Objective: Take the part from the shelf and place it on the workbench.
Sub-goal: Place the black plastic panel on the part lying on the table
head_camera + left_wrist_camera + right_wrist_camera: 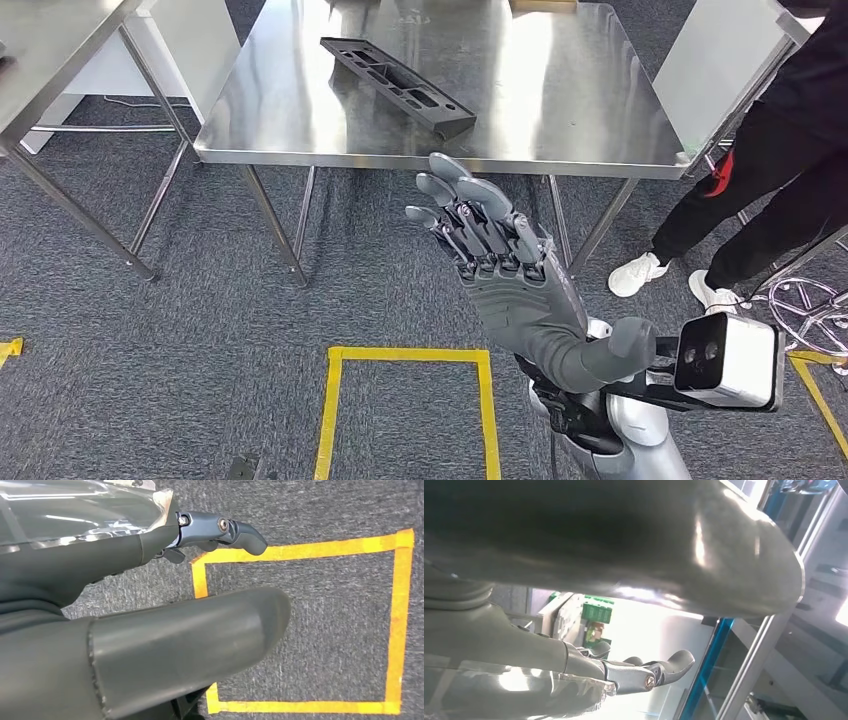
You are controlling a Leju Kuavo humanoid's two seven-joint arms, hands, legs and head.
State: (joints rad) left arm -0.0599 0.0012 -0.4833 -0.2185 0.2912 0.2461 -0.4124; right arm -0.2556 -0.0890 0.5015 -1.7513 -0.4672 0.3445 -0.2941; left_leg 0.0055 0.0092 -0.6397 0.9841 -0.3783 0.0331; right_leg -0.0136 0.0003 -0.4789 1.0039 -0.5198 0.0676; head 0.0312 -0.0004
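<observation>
The part is lying on the workbench, toward its left half, running diagonally from far left to near right. It is a long, flat, black moulded piece with ribs and rectangular recesses, its matte surface contrasting with the brushed, reflective steel of the bench top. Nothing is touching it. The bench is standing on thin round steel legs over a dark grey, coarse carpet.

The right hand is hanging in the air near the bench's near edge, below it and apart from it, palm side turned away, its grey segmented fingers stretched out and spread, holding nothing. Its ribbed grey cover is narrowing into a silver arm, with a white boxy wrist camera sitting beside it on the right.

The left hand is showing from its wrist camera as a thick smooth grey thumb and one blue-grey fingertip over the carpet, with nothing visible in it; most of its fingers are hidden, so I cannot tell how it is set.

Yellow tape is forming a rectangular outline on the floor near the robot. A second steel table is being cut off at far left. A person in black clothes and white shoes is standing at right, cut off by the frame.
</observation>
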